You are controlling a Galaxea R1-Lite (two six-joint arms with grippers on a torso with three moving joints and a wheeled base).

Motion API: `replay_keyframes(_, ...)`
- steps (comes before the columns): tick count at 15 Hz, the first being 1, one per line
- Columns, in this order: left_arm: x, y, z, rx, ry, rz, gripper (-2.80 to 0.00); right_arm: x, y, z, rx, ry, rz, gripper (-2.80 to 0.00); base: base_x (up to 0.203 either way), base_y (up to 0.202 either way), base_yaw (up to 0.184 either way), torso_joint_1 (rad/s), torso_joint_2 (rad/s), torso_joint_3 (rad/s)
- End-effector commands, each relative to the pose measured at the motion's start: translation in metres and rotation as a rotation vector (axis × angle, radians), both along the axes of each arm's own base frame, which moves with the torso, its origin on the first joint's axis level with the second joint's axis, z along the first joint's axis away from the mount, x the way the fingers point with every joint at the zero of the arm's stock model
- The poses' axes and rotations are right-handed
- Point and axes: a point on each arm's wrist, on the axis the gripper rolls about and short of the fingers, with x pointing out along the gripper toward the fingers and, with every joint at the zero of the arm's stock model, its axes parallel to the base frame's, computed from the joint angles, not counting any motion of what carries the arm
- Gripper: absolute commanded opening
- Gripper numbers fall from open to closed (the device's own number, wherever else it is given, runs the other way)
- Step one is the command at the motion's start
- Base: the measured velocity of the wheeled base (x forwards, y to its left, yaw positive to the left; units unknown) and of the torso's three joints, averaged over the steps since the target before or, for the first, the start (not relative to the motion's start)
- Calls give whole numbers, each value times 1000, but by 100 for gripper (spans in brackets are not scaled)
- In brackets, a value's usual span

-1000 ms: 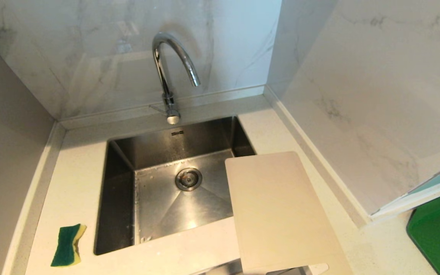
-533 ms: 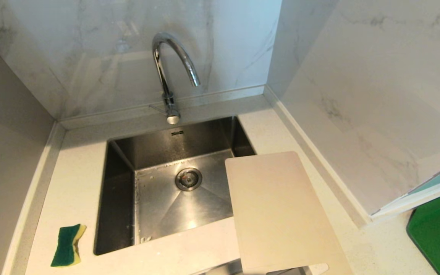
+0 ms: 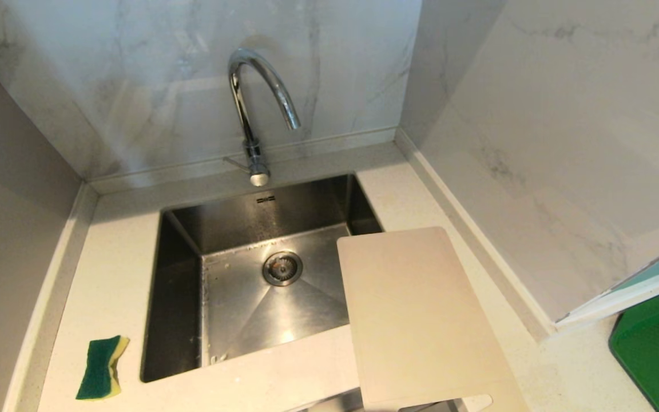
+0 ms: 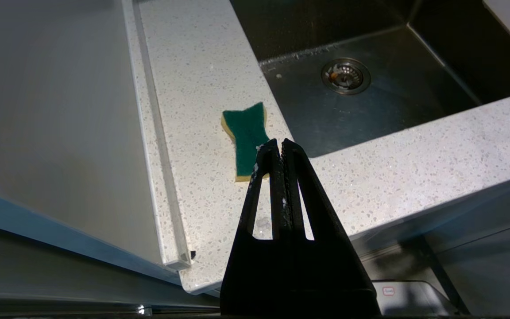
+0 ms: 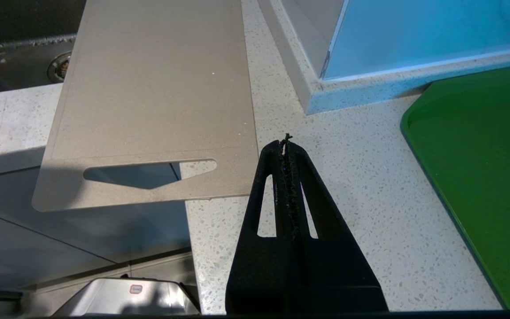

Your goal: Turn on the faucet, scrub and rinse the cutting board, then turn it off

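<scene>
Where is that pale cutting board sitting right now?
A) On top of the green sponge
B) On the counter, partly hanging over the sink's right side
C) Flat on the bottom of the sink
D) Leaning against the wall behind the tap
B: the cutting board lies flat on the counter, its far corner jutting over the right edge of the sink.

Cutting board (image 3: 421, 320) handle end cut off by head view's lower edge; green tray (image 3: 658, 349) cropped at right corner.
</scene>
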Motion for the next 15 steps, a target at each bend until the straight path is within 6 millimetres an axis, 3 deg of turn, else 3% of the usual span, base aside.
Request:
replay_keyframes(1, 0, 0, -1, 0, 1, 0, -280, 0, 0, 0, -1, 3, 0, -280, 0, 0, 0, 0, 0, 0)
replay_keyframes(15, 0, 0, -1, -1, 3, 0, -280, 0, 0, 0, 25, 2, -4, -280, 0, 0, 0, 0, 0, 0)
